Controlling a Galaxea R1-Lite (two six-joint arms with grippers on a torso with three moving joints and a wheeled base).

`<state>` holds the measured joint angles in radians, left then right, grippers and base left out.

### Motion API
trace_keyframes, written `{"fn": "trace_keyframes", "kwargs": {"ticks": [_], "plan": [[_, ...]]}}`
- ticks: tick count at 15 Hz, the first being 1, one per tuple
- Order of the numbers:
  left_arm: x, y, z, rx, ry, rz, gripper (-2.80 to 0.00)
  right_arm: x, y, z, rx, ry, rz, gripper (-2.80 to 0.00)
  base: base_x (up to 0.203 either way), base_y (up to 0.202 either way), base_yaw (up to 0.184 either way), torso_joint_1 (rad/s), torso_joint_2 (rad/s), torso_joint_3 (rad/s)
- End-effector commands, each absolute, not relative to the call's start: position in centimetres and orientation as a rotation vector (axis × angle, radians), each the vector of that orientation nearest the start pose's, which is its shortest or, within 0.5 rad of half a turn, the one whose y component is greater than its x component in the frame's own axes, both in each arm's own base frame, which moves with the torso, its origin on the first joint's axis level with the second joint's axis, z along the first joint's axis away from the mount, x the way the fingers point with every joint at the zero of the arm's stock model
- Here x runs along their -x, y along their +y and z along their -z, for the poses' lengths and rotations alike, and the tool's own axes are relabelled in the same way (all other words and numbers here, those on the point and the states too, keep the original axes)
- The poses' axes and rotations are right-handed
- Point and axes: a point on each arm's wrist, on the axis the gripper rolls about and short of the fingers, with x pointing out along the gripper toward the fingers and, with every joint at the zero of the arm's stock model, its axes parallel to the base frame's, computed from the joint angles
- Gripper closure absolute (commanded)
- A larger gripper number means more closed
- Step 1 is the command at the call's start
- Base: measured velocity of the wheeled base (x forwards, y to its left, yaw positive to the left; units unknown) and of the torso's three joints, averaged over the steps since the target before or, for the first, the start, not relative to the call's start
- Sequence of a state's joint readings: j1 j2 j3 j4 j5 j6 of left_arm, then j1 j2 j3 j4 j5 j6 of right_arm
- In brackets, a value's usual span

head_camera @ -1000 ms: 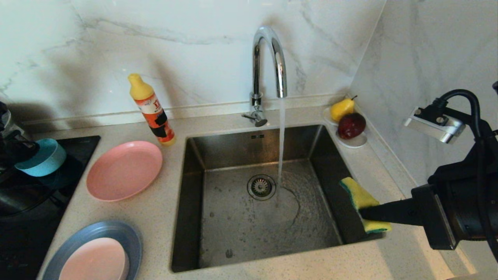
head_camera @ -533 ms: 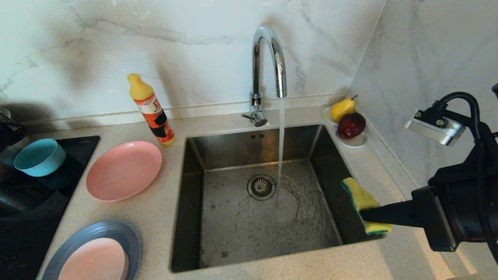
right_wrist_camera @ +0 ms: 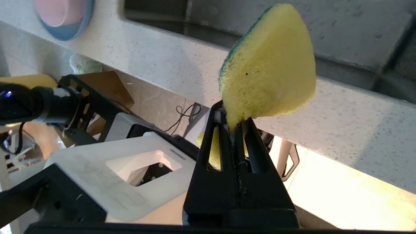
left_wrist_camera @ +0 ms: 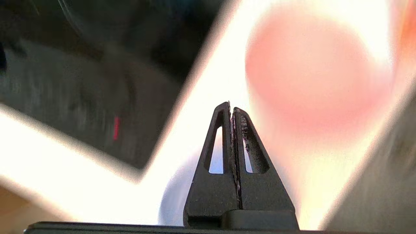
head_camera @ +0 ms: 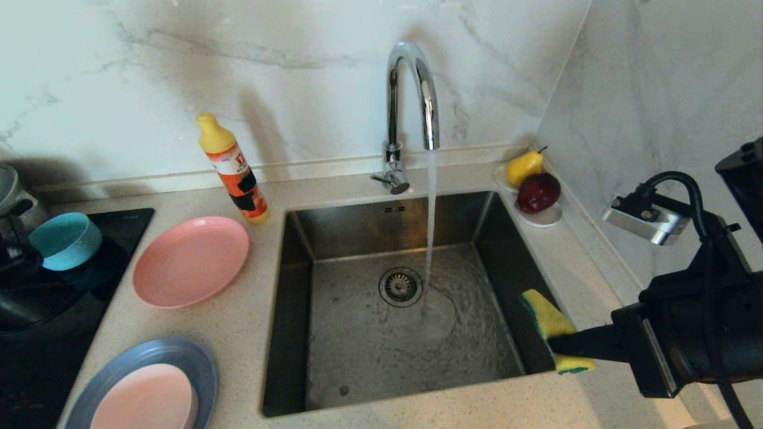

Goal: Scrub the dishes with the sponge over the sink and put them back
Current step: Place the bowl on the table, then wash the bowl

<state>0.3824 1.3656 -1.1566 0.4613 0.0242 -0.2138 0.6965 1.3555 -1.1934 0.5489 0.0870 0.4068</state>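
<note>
Right gripper at the sink's right front corner, its fingers pinching the yellow sponge by its middle. The larger lobe of the sponge, yellow face and green scouring edge, fans out beyond the fingertips and over the basin's right wall; a smaller lobe sticks out on the other side of the fingers, above the counter edge. In the right wrist view the same sponge rises from between the closed fingertips, with a bit of yellow showing through the finger slots.

Left gripper: fingers pressed together, nothing between them; in the left wrist view it hangs above a blurred pink dish, apart from it.

Water runs from the curved chrome tap into the basin beside the strainer drain. Left of the sink: salmon-pink plate on the counter; teal bowl on the black cooktop; pale pink bowl resting in the grey-blue plate at the front left. Detergent bottle upright behind the salmon-pink plate. White saucer with a pear and a dark red fruit at the sink's right rear corner.
</note>
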Motion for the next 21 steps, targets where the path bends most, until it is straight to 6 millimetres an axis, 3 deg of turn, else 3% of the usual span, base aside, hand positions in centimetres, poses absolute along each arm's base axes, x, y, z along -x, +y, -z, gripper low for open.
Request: {"fn": "trace_keyframes", "kwargs": {"ticks": [1, 4, 7, 8, 12, 17, 21], "plan": [[-14.2, 5.1, -26.0, 0.293, 0.747, -0.369, 0.0, -15.4, 12.7, -27.1, -0.156, 0.839, -0.576, 0.0, 0.0, 0.0, 0.0, 0.0, 0.0, 0.0], [-12.2, 4.2, -23.4, 0.286, 0.89, -0.289, 0.0, -15.4, 12.6, -27.2, -0.161, 0.835, -0.574, 0.0, 0.0, 0.0, 0.0, 0.0, 0.0, 0.0], [-12.1, 4.1, -21.4, 0.284, 0.975, -0.275, 0.0, -15.3, 12.5, -27.2, -0.164, 0.837, -0.574, 0.0, 0.0, 0.0, 0.0, 0.0, 0.0, 0.0], [-12.1, 4.1, -20.9, 0.287, 1.0, -0.274, -2.8, -15.3, 12.6, -27.2, -0.165, 0.838, -0.575, 0.0, 0.0, 0.0, 0.0, 0.0, 0.0, 0.0], [-14.1, 4.8, -18.9, 0.301, 1.055, -0.28, -2.8, -15.7, 12.8, -27.5, -0.164, 0.828, -0.579, 0.0, 0.0, 0.0, 0.0, 0.0, 0.0, 0.0], [-14.7, 4.6, -16.2, 0.309, 1.124, -0.26, -2.8, -16.2, 13.2, -26.9, -0.162, 0.837, -0.569, 0.0, 0.0, 0.0, 0.0, 0.0, 0.0, 0.0], [-15.0, 4.6, -15.2, 0.335, 1.159, -0.272, -2.8, -16.3, 13.3, -26.8, -0.165, 0.838, -0.571, 0.0, 0.0, 0.0, 0.0, 0.0, 0.0, 0.0]]}}
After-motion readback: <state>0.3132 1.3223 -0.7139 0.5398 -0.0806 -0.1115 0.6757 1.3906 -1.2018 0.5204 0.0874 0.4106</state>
